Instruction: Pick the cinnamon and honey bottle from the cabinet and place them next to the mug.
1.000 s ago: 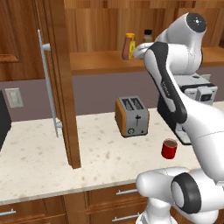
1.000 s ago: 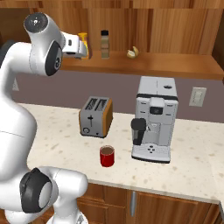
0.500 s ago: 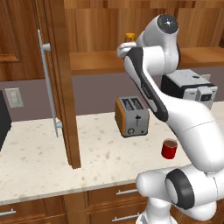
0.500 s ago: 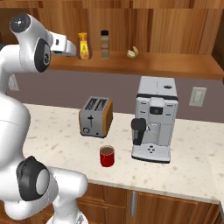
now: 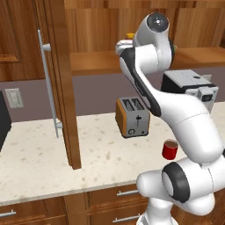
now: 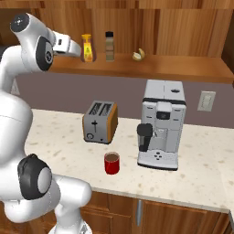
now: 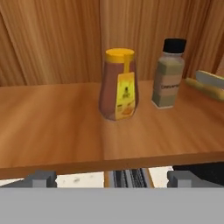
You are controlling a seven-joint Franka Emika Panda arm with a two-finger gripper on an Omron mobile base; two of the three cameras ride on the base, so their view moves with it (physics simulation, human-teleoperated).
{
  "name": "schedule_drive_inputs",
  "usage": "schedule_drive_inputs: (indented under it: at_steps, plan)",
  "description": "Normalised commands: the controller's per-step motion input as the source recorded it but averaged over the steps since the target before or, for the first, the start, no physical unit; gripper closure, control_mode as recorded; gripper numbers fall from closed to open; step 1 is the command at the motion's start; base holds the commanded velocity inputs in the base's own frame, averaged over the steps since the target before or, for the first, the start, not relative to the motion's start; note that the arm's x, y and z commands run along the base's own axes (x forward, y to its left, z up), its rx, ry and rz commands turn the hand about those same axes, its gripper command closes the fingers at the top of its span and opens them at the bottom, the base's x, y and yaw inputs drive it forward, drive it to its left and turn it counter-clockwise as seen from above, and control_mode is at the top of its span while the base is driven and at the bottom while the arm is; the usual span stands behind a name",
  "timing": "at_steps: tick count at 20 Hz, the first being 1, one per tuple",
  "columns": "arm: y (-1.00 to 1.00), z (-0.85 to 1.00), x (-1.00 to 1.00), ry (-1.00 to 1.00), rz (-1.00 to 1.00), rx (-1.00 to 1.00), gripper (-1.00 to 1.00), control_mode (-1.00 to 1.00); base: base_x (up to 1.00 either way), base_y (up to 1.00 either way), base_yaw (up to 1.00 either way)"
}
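Gripper (image 7: pixel 112 177) spread, empty, short of shelf (image 7: pixel 52 127) front edge. Honey (image 7: pixel 118 84) mid-shelf, straight ahead; cinnamon (image 7: pixel 169 73) just beside it, further back. Risk: wide approach clips cinnamon, tips it. Low entry hits shelf lip. Mug (image 6: pixel 111 162) waits near worktop front edge.

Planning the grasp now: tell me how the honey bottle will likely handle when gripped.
The honey bottle looks rigid and glossy, so probably slippery between the fingers. Its body bulges and tapers upward, so a high grip might slide; mid-body seems safer. It stands upright on the cabinet shelf, close to the cinnamon; a sideways nudge could knock it.
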Motion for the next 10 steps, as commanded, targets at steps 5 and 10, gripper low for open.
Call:
schedule_drive_inputs:
  at_steps: [5, 10]
  plan:
    - [-0.15, 0.06, 0.39, 0.01, 0.0, 0.0, -1.0, -1.0, 0.0, 0.0, 0.0]
    - [-0.3, 0.0, 0.24, 0.0, 0.03, 0.0, -1.0, -1.0, 0.0, 0.0, 0.0]
